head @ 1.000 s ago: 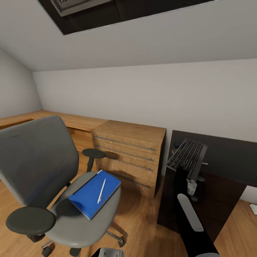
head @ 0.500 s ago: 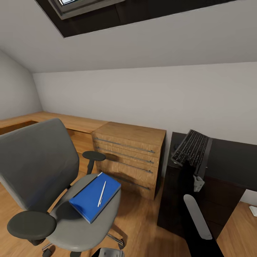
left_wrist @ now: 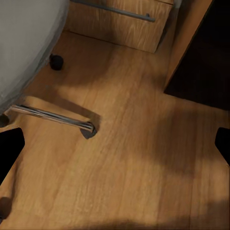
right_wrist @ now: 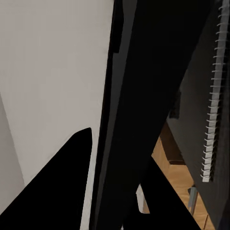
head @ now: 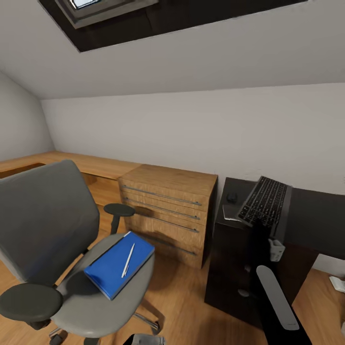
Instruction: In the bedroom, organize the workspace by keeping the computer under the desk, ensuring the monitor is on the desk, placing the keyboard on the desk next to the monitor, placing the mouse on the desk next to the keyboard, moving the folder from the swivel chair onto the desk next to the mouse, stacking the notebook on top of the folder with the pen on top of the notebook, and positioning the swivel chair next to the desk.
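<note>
The grey swivel chair (head: pixel 43 215) stands at the left, with the blue folder (head: pixel 108 270) on its seat and the white pen (head: pixel 127 260) lying on the folder. At the right is the black desk (head: pixel 316 215). My right gripper (head: pixel 278 238) is shut on the near edge of the black keyboard (head: pixel 265 201), holding it tilted above the desktop. The right wrist view has the keyboard (right_wrist: pixel 143 96) clamped in the right gripper (right_wrist: pixel 112 191). The small mouse (head: pixel 232 197) and a thin grey notebook (head: pixel 230 213) lie at the desk's left corner. My left gripper (left_wrist: pixel 115 146) hangs open over the floor.
A light-wood chest of drawers (head: pixel 167 211) stands between chair and desk, against the pale wall. The chair's chrome leg (left_wrist: pixel 52 117) and a caster lie close to my left gripper. The desk's dark drawer unit (head: pixel 239 268) faces me. Wood floor (head: pixel 182 297) is open between them.
The keyboard has been carried a little to the right. The camera has shifted, sliding the chair and chest left in the picture.
</note>
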Controlling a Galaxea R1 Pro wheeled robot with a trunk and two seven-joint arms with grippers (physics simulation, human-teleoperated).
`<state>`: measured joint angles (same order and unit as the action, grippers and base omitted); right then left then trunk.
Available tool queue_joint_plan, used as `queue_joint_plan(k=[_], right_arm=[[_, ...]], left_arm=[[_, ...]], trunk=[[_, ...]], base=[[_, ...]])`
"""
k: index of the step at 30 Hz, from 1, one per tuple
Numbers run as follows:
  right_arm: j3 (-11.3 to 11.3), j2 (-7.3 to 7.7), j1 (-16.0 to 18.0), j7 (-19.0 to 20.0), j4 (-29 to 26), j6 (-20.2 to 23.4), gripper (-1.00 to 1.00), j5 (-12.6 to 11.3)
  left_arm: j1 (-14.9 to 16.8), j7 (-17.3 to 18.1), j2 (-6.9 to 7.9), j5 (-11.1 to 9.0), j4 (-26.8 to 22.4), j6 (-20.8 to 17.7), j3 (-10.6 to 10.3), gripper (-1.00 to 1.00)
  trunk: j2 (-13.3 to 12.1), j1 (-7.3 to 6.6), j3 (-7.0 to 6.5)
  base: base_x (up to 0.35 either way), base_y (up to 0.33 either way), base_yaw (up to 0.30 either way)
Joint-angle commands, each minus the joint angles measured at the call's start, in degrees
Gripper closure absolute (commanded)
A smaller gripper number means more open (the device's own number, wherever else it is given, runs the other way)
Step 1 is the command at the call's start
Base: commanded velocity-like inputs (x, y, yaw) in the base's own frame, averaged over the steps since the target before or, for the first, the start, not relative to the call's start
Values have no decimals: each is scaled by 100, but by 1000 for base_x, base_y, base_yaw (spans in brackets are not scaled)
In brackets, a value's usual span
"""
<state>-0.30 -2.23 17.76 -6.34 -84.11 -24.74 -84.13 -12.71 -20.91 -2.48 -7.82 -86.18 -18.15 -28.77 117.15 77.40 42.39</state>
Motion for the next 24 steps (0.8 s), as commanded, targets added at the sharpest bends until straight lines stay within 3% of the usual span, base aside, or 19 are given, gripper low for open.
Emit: queue_joint_plan(k=[1,4,12,24], right_arm=[[-9,31,-27,0,26,21,100,-7],[6,127,-27,-3,125,113,100,21],[39,-134,-27,-15,71,-13,100,90],[30,-146,-27,-39,75,-348,100,97]], left_arm=[[-3,-52,-20,-52,-42,-8,26,-100],[-5,-56,-28,-49,-139,-6,123,-100],[-12,-64,-17,-46,-111,21,-31,-100],[-12,-63,-7,-52,-110,22,-15,-100]], trunk=[[2,0,4],[2,0,4],[2,0,4],[2,0,4]], base=[[0,0,0],[0,0,0],[0,0,-9],[0,0,-246]])
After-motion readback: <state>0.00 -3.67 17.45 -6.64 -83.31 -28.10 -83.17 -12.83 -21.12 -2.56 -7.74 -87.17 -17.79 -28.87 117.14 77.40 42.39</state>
